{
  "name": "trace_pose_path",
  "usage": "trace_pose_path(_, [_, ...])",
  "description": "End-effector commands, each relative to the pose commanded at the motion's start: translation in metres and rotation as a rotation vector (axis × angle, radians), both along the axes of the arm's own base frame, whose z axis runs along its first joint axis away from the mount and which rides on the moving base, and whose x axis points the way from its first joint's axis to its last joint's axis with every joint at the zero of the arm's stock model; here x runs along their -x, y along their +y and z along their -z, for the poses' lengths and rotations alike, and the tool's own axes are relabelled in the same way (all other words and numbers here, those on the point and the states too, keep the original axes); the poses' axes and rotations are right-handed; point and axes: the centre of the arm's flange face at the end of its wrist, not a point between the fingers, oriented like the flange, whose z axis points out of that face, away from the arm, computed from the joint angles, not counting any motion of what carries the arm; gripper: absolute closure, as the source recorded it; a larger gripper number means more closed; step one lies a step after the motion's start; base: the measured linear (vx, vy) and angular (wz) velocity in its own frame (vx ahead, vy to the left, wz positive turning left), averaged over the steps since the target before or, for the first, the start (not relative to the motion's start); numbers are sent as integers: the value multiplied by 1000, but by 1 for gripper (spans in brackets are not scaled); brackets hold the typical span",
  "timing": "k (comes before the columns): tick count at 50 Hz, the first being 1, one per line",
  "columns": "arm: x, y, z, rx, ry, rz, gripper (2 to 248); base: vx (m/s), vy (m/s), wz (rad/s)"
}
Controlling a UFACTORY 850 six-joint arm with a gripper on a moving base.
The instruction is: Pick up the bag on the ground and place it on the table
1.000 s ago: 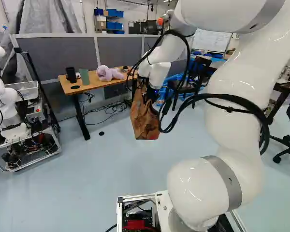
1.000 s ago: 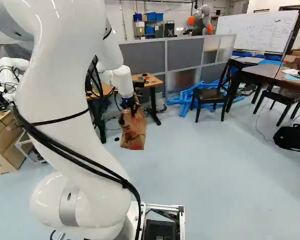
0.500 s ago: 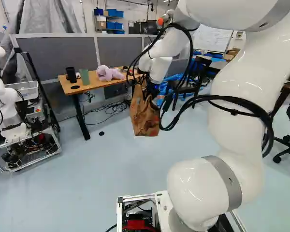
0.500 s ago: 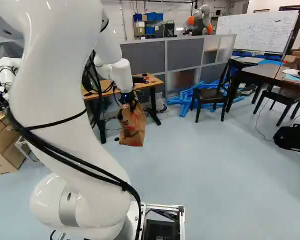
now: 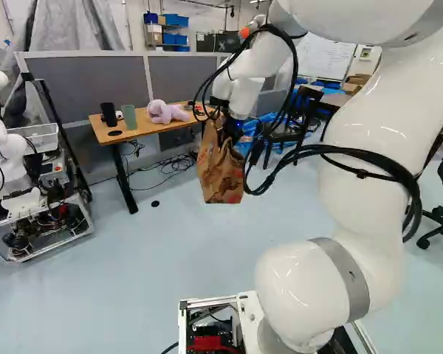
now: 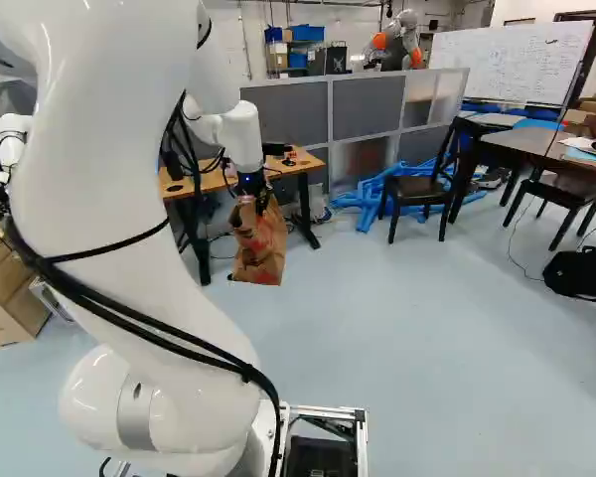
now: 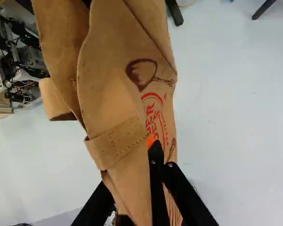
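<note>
Grey partitions [image 5: 87,87] back a wooden-topped counter [image 5: 143,127]; just short of its near edge, a brown printed paper bag [image 5: 220,175] dangles midair, black two-fingered tool [image 7: 152,146] clamped on it up high, probably so its bottom lands first.

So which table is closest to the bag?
The light wooden table with the purple toy on it, just beyond the paper bag; the dark table stands farther off, at the right of the right base view.
</note>
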Motion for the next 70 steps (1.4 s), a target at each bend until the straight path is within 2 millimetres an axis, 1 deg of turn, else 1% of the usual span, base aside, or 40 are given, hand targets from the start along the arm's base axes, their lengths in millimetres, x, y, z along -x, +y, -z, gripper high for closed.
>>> trace_pose_path(30, [-8,2,-38,-37,20,-5,229,0,0,0])
trace_pose_path(70, [13,1,-92,-58,-66,-4,229,0,0,0])
